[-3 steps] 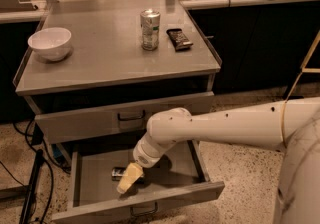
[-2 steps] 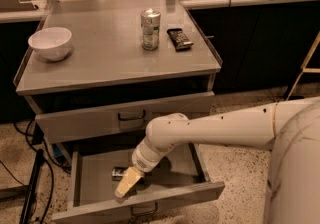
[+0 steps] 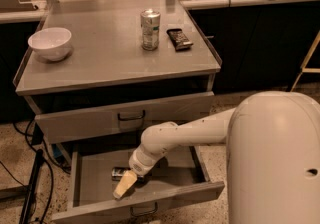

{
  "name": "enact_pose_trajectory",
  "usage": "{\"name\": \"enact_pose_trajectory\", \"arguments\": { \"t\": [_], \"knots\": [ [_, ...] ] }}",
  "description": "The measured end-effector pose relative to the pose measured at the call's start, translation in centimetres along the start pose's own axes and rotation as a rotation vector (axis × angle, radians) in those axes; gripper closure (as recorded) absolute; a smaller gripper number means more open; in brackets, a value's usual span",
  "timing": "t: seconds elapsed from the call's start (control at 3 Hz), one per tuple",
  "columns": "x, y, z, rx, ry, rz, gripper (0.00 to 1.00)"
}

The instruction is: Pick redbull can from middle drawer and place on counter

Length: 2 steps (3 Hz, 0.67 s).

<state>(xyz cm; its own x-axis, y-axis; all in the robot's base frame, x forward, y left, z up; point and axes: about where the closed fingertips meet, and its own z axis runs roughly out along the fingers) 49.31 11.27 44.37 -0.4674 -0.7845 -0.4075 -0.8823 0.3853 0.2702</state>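
Grey counter point(image 3: 110, 63); end effector point(image 3: 121, 190) in middle drawer point(image 3: 95, 175)

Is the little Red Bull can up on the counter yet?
No, the redbull can lies in the open middle drawer, with the gripper close beside it, not on the counter.

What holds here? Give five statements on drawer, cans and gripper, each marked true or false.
1. The middle drawer is pulled open. True.
2. The redbull can stands on the counter. False: it is in the middle drawer, by the gripper.
3. The gripper is down inside the middle drawer. True.
4. The white bowl sits in the drawer. False: it is on the counter.
5. A dark packet lies beside the silver can on the counter. True.
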Motion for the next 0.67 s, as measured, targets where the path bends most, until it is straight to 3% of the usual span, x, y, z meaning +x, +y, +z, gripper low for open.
{"name": "enact_pose_trajectory", "arguments": {
  "t": [0.67],
  "knots": [
    [-0.1, -2.2, 1.4, 0.014, 0.003, 0.034, 0.00]
  ]
}}
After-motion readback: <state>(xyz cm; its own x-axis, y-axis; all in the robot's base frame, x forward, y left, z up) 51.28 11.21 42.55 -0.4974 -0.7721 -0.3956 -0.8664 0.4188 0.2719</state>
